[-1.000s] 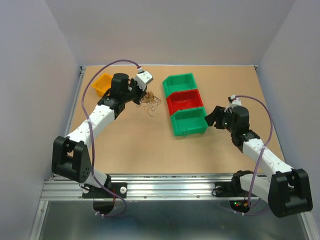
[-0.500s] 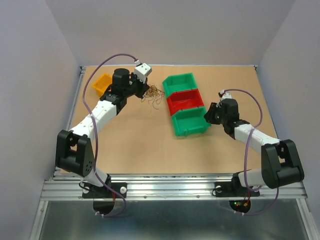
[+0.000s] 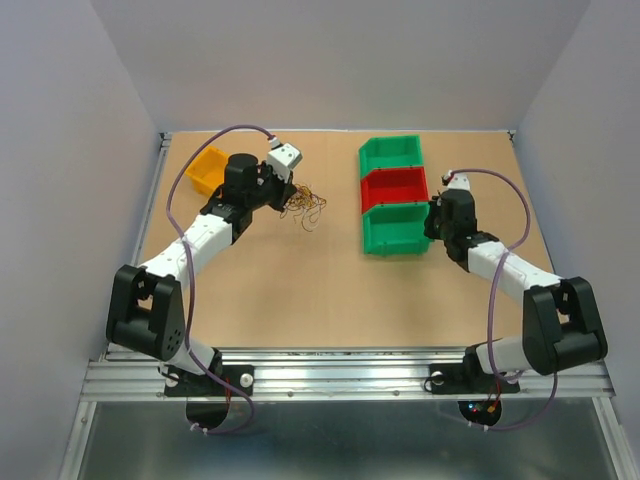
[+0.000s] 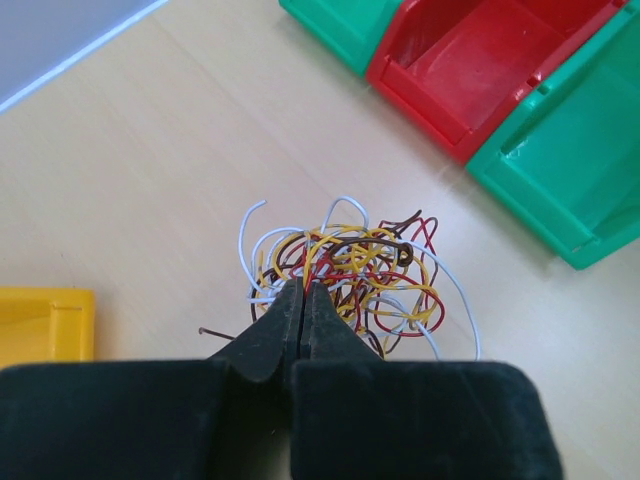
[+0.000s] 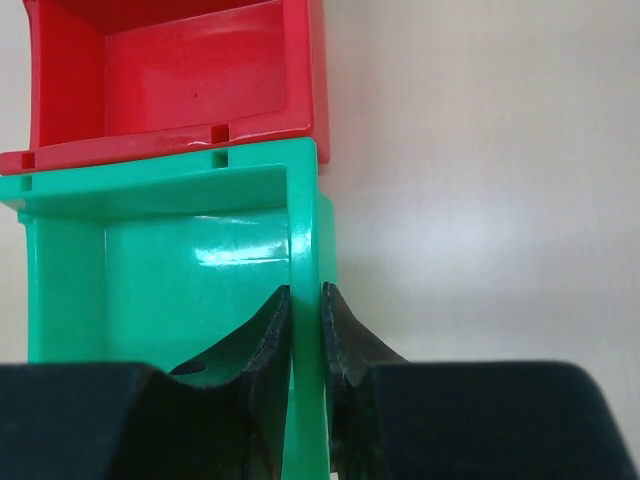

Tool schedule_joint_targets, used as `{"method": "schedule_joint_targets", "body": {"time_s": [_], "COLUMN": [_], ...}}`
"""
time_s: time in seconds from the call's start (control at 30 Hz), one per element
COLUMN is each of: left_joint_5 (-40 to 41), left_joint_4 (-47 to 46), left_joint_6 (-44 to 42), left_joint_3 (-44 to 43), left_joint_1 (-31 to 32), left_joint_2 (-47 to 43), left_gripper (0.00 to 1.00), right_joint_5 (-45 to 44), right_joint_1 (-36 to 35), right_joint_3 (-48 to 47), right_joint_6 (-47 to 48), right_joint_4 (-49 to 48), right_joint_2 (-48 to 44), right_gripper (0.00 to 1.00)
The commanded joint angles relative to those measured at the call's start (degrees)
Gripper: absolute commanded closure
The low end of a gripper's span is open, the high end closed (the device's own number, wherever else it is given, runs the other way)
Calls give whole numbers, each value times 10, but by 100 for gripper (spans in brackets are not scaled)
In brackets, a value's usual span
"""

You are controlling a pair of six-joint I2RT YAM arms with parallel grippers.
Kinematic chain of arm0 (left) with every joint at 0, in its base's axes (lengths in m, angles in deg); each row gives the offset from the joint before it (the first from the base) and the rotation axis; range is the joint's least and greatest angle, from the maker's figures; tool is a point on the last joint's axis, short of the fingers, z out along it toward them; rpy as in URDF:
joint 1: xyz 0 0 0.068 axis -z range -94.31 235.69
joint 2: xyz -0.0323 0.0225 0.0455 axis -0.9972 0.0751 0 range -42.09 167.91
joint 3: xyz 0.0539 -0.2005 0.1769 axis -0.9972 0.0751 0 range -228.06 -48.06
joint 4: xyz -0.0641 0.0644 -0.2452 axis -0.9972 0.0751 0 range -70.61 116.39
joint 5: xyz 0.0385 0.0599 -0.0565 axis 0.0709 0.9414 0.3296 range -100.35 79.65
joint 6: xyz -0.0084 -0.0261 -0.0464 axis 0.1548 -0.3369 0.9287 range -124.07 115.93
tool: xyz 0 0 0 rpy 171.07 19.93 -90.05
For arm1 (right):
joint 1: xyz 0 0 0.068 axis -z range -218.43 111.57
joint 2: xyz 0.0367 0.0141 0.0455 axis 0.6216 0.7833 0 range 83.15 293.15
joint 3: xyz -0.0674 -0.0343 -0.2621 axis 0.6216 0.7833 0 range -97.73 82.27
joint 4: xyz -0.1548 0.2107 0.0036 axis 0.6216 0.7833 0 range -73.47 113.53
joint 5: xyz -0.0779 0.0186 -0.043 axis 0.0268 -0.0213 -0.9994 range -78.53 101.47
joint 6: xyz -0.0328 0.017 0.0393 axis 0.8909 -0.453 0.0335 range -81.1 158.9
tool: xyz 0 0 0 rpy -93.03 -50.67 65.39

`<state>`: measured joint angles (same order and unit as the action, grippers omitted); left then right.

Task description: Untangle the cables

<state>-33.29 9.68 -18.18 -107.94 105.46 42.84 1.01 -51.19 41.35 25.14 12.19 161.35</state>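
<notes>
top external view: on the counter (image 3: 300, 290) the bins (image 3: 392, 195) sit toward the far right corner, with the right gripper (image 5: 305, 310) clamped on the green bin (image 5: 160, 182) wall. the cables (image 4: 350, 270), near the far left corner, are one knot, none freed; the left gripper (image 4: 303, 300) pinches their edge.

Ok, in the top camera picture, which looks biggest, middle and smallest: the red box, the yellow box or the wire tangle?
1. red box, clearly the largest.
2. yellow box and wire tangle: they look about the same size, so I won't rank them. The tangle is bunched up in a clump.
</notes>
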Motion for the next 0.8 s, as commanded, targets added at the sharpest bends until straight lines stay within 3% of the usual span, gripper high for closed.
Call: {"method": "schedule_joint_targets", "body": {"time_s": [0.0, 0.3, 0.37, 0.47, 0.5, 0.53, 0.67, 0.73, 0.77], "left_joint_5": [-11, -25, -29, -26, -26, -29, -39, -51, -55], "left_joint_4": [-46, -59, -57, -57, -59, -62, -77, -79, -80], "left_joint_6": [-7, -4, -4, -4, 0, 0, 5, 6, 7], "left_joint_3": [15, 24, 21, 23, 27, 30, 45, 49, 50], "left_joint_1": [0, 0, 0, 0, 0, 0, 0, 0, 1], "left_joint_2": [-40, -25, -20, -20, -23, -26, -46, -49, -53], "left_gripper": [100, 100, 100, 100, 100, 100, 100, 100, 100], "right_joint_5": [-83, -67, -74, -146, -157, -165, -157, -95, -20], "right_joint_1": [4, 67, 75, 76, 76, 77, 76, 76, 76], "right_joint_3": [-76, -181, -194, -204, -202, -199, -187, -181, -174], "right_joint_6": [28, 50, 50, 30, 21, 16, 1, -10, -14], "right_joint_4": [-16, 24, 36, 42, 42, 42, 42, 42, 40], "right_joint_2": [33, 130, 140, 145, 143, 129, 65, 30, 1], "right_gripper": [99, 99, 96, 69, 34, 25, 19, 18, 18]}}
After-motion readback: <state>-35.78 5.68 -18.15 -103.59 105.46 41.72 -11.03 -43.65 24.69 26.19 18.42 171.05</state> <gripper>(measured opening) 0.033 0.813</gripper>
